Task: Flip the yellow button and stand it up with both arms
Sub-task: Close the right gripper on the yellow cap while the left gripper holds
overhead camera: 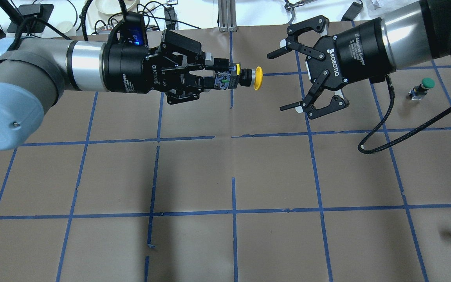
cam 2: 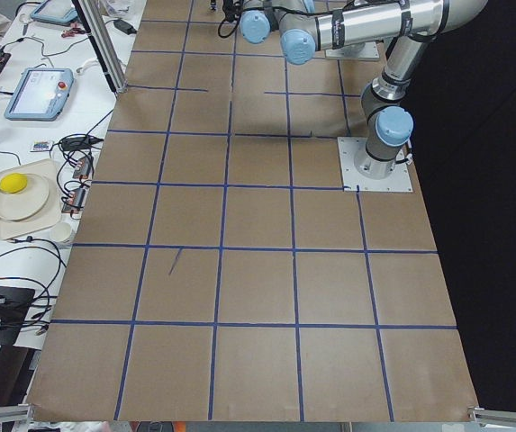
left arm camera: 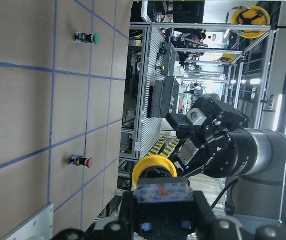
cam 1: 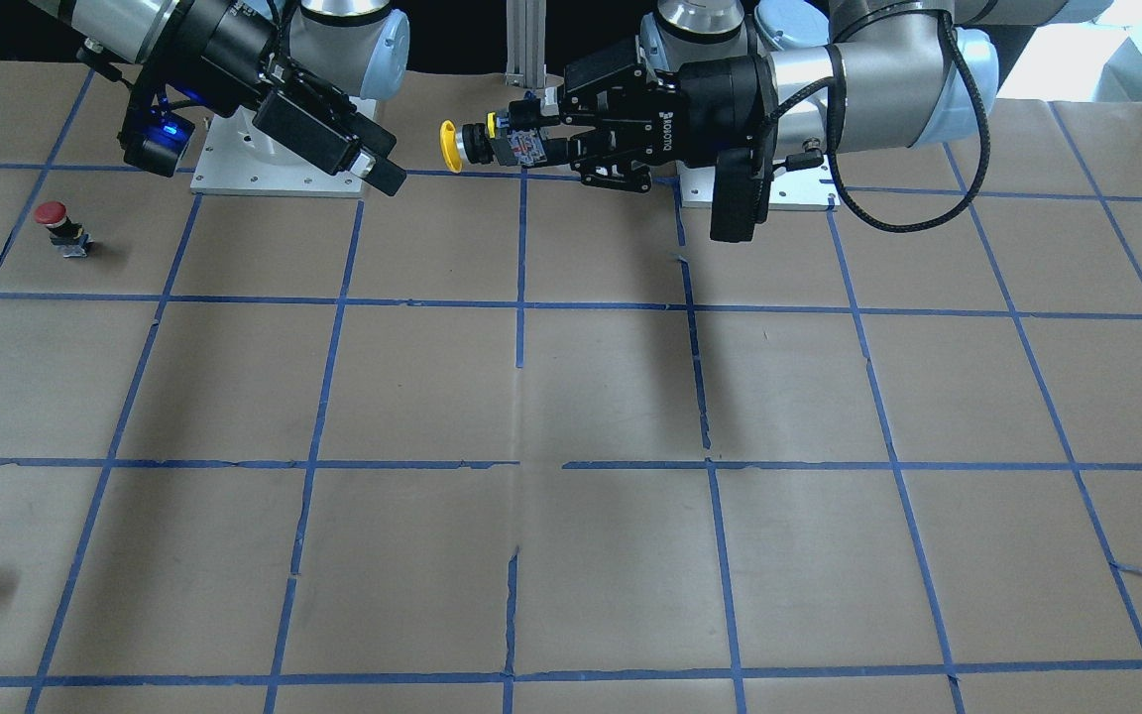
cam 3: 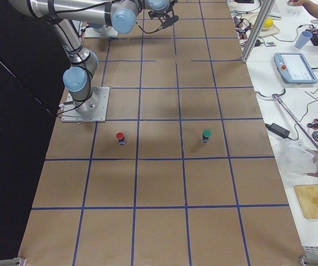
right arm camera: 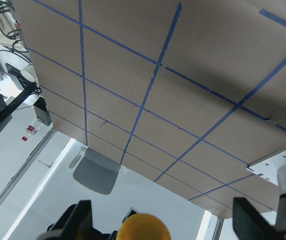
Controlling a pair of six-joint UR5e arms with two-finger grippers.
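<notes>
the left gripper (overhead camera: 214,79) pinches the yellow button (overhead camera: 245,77) by its blocky body, holding it sideways in the air above the table (overhead camera: 272,176), yellow cap pointing at the right gripper (overhead camera: 277,81), which is spread wide, near the cap but apart from it

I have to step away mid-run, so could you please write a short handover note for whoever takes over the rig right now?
Left gripper: shut on the body of the yellow button, holding it sideways in the air above the table, with the cap pointing at the right gripper.
Right gripper: open and empty, facing the cap with a clear gap between them.
Done: the button is lifted and presented for hand-over.
Left: the right gripper probably closes on the button, the left lets go, and the button is then stood on the table.
</notes>
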